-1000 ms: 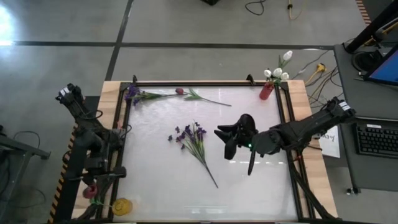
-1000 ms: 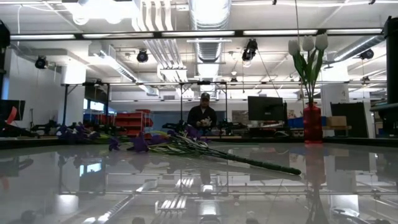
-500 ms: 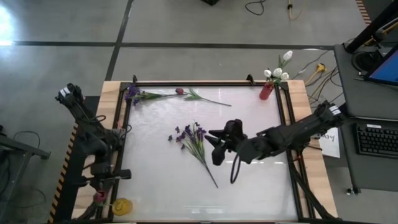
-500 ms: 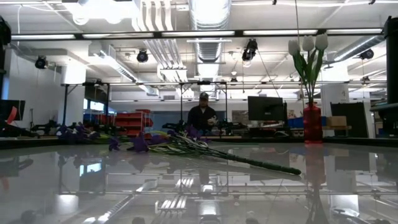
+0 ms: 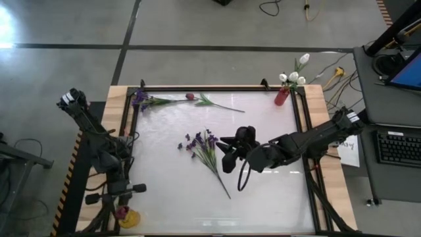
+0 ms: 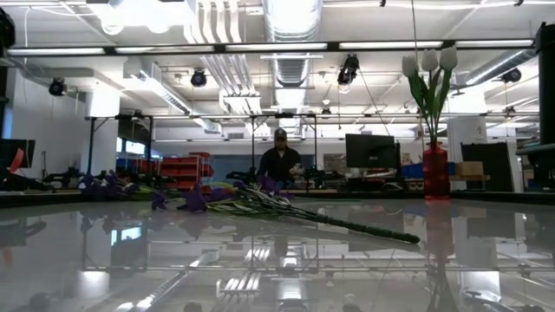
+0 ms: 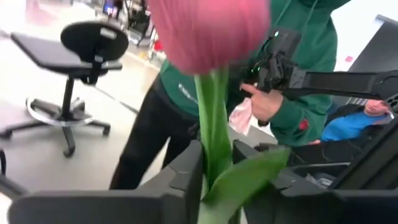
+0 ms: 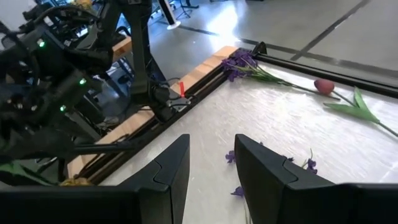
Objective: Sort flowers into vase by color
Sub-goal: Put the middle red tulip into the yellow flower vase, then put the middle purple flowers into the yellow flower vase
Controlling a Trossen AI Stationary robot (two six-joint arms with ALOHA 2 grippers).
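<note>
Pink tulip (image 7: 208, 31) blurred, its top cut off, stem between left gripper's opening fingers near yellow vase (image 5: 129, 218), right gripper (image 5: 229, 155) spread apart beside purple spray (image 5: 205, 150) mid-table

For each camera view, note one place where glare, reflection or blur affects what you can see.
High view: overhead light washes pale across the table. Low view: the glossy tabletop mirrors the ceiling lights. Left wrist view: the pink bud is close and blurred. Right wrist view: bright glare on the floor beyond.
</note>
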